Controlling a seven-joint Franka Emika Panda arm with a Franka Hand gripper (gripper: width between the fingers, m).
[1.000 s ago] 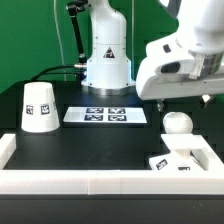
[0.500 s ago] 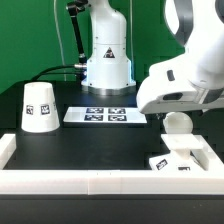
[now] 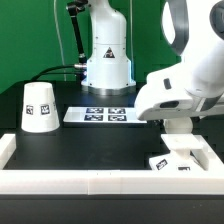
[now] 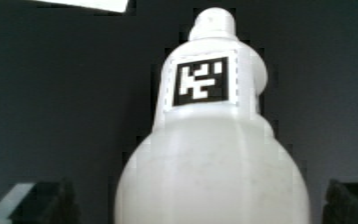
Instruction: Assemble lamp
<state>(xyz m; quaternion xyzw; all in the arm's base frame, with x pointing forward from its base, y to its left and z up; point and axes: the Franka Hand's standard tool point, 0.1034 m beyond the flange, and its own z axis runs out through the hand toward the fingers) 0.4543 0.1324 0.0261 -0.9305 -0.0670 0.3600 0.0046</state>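
So our bulb (image 4: 202,160) sits on the desk (image 3: 100,145) at the right, just on the far side of the base (image 3: 180,160), with the shade (image 3: 38,106) way over on the left. The fingers (image 4: 34,203) are apart, one each side of the bulb, nothing clamped yet. Our worry: it's round and slick, so if they close off-centre it'll probably squirt out or roll, maybe into the base.
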